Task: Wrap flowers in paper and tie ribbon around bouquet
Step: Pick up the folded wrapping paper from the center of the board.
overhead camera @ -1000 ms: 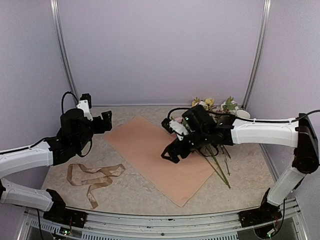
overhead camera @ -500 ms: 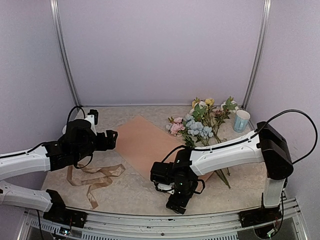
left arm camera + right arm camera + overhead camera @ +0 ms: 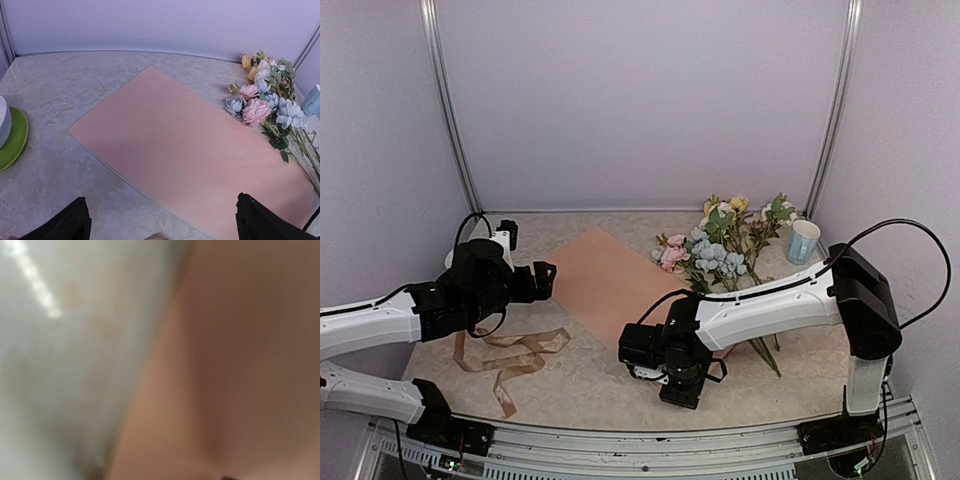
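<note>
Right gripper (image 3: 681, 386) has swung to the six-o'clock corner of the paper (image 3: 602, 285) (fingers hidden, can't tell); left gripper (image 3: 160, 220) spread; folding likely.

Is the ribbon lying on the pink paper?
No, the ribbon lies on the bare table, apart from the paper.

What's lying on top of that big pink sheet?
Mostly nothing: the paper lies bare, with the flowers at its right edge. The right tool covers its near corner, so that part is hidden.
</note>
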`<state>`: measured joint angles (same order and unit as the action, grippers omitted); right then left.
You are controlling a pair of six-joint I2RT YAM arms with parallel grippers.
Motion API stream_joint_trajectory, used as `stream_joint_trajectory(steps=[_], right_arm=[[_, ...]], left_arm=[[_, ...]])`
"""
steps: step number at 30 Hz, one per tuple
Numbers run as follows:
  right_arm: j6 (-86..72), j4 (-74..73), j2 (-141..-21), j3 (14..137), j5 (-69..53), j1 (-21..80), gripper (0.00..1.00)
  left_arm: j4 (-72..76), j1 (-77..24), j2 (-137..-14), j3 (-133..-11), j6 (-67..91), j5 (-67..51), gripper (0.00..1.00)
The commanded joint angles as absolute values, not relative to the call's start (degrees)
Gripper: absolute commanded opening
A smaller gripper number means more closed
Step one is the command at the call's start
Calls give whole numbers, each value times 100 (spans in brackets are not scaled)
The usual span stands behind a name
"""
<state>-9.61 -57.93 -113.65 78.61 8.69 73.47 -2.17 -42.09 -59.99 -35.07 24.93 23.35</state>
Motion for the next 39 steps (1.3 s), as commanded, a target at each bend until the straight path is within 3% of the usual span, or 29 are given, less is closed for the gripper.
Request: stream_joint_trajectory(steps=[1, 3, 4, 5, 12, 16, 30, 39], right_arm=[[-492, -5529, -11530, 8013, 1097, 7322, 39], [-414, -5408, -11511, 8089, 1121, 7302, 19], [-417, -5353, -11502, 8121, 1185, 7281, 4], [-414, -5297, -11488, 8155, 1246, 7253, 0], [-426, -5063, -11273, 8354, 1422, 6922, 0], [-441, -5097, -11122, 8375, 834, 6743, 0], [-599, -3697, -10391, 7081, -469, 6715, 0], [-961, -3364, -10106, 6700, -189, 6365, 0]], left_arm=[[-178, -4219, -5940, -3654, 2326, 2493, 99], [-176, -4219, -5952, -3671, 2303, 2524, 99], [-176, -4219, -5955, -3680, 2294, 2538, 99], [-183, -4212, -5958, -3697, 2287, 2547, 99], [-254, -4201, -5897, -3783, 2175, 2578, 99], [-308, -4203, -5858, -3775, 2162, 2598, 99], [-430, -4201, -5874, -3766, 2191, 2519, 98], [110, -4664, -6078, -3467, 1369, 881, 82]])
